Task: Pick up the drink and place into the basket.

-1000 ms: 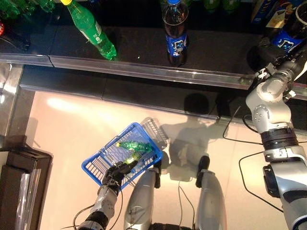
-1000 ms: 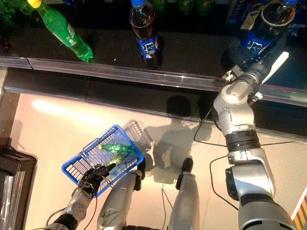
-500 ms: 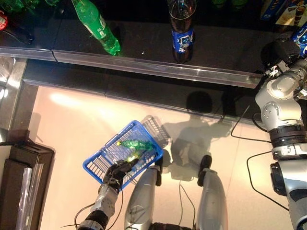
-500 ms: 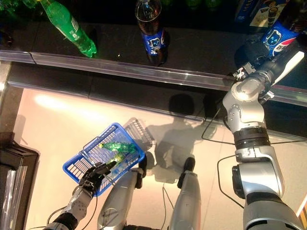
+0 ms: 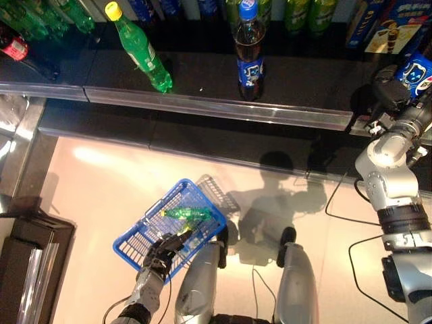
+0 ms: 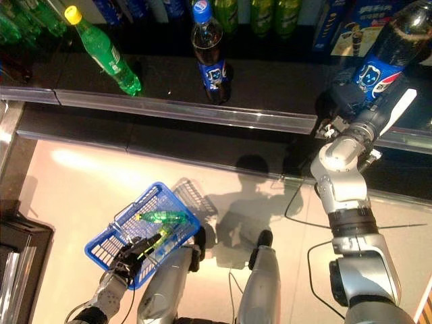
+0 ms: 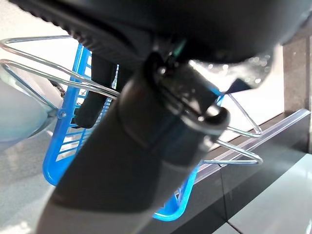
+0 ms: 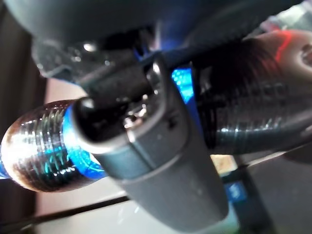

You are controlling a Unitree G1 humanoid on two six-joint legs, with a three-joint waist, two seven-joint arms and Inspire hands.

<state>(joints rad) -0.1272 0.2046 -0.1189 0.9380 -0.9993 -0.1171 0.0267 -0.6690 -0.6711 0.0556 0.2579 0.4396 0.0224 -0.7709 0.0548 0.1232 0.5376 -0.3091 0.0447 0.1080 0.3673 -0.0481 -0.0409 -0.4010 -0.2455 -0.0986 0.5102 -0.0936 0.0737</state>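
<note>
My right hand (image 6: 349, 102) is up at the right end of the dark shelf, shut on a dark cola bottle with a blue label (image 6: 382, 57). The bottle tilts up and to the right above the hand. In the right wrist view my thumb (image 8: 161, 146) lies across the bottle (image 8: 39, 146). My left hand (image 5: 160, 253) hangs low at the left, shut on the wire handles (image 7: 44, 73) of the blue basket (image 5: 150, 213). A green bottle (image 5: 185, 213) lies in the basket.
The shelf has a shiny front rail (image 5: 223, 108). On it stand a tilted green bottle with a yellow cap (image 5: 138, 50) and another cola bottle (image 5: 250, 50), with more drinks and boxes (image 5: 385, 20) behind. A dark stand (image 5: 27, 270) is at the lower left.
The whole view has shifted. My right hand has closed on the cola bottle, which now shows more fully, tilted above the hand. The basket still hangs from my left hand.
</note>
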